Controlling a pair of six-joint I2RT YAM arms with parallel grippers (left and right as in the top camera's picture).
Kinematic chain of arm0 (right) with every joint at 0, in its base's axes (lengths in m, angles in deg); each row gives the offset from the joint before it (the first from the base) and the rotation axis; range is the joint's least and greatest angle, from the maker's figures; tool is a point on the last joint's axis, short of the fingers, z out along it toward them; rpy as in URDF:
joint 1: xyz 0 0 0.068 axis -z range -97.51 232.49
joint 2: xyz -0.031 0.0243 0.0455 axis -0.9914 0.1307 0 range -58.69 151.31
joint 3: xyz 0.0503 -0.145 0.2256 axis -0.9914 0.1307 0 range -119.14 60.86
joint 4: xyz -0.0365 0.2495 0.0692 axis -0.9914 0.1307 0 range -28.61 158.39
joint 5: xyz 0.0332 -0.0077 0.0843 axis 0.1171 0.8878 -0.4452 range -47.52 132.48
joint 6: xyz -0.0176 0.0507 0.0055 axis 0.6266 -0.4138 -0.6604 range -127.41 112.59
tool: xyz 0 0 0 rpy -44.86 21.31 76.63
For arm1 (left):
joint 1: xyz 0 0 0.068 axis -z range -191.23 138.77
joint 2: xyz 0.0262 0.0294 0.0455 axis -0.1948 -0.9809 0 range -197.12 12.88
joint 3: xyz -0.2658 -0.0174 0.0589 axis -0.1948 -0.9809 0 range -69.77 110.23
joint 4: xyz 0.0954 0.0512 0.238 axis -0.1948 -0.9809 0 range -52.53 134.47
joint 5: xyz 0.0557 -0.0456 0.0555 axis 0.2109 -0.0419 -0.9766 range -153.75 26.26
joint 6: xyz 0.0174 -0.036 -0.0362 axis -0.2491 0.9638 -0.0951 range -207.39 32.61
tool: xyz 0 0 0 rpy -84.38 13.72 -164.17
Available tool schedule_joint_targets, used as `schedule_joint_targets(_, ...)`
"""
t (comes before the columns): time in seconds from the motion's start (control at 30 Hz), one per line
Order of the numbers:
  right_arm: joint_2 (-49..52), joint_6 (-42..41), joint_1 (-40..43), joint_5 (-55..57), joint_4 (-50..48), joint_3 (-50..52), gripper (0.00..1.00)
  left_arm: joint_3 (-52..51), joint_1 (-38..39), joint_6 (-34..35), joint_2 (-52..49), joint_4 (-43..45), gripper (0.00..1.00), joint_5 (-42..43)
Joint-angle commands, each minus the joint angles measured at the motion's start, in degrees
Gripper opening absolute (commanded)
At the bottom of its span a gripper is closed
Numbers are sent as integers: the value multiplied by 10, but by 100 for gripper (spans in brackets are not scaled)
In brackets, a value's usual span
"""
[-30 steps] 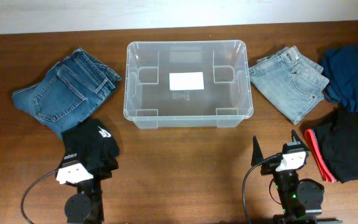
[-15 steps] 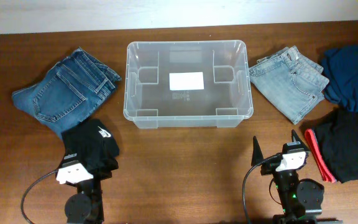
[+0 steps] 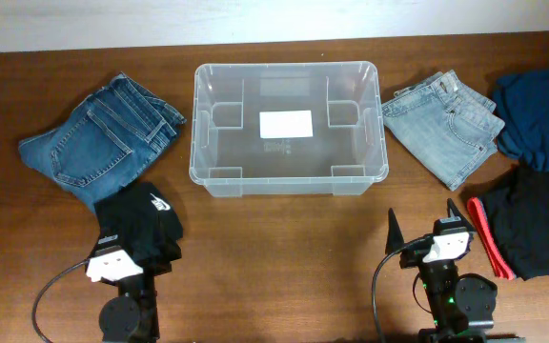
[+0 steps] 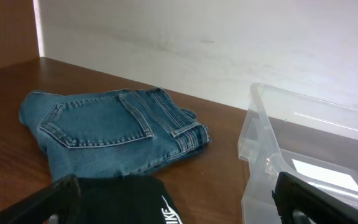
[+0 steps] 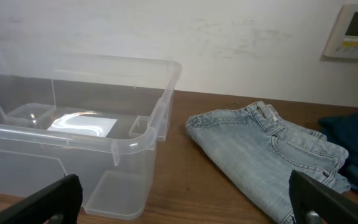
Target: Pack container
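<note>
The clear container (image 3: 288, 177) sits on the tabletop (image 3: 284, 257), well ahead of and between the left hand (image 4: 174, 186) and right hand (image 5: 184, 180), both spread wide apart, empty.

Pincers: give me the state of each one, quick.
Left pincer: open, holding nothing.
Right pincer: open, holding nothing.

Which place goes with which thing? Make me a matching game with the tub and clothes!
1. clear rectangular plastic tub
2. dark blue folded denim jeans
3. light blue folded denim jeans
4. black folded cloth with a red edge

a. just right of the tub
b. centre, nothing inside
c. far right, front
d. left of the tub

Pairs: 1-b, 2-d, 3-a, 4-c.
</note>
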State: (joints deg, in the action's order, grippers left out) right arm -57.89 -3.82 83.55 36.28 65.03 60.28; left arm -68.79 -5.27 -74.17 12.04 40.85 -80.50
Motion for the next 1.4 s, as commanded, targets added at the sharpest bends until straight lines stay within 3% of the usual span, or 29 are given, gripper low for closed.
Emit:
schedule_joint_targets(0.0,-4,0,-3,11,-5,3,98,-4,-3,-7,5,2,99,0)
schedule_joint_targets(0.3,-4,-26,-3,23,-76,-5,98,-4,-3,-7,5,1,99,0)
schedule_joint_targets(0.53,-4,-63,-3,187,-95,-93,98,-4,-3,-7,5,1,99,0)
schedule_joint_targets(0.7,25,-72,-3,317,-38,-204,98,-4,-3,-7,5,1,99,0)
schedule_joint_targets(1.13,337,-75,-3,426,251,-586,98,-4,-3,-7,5,2,99,0)
schedule_joint_targets(1.37,471,-75,1,428,287,-708,98,-4,-3,-7,5,2,99,0)
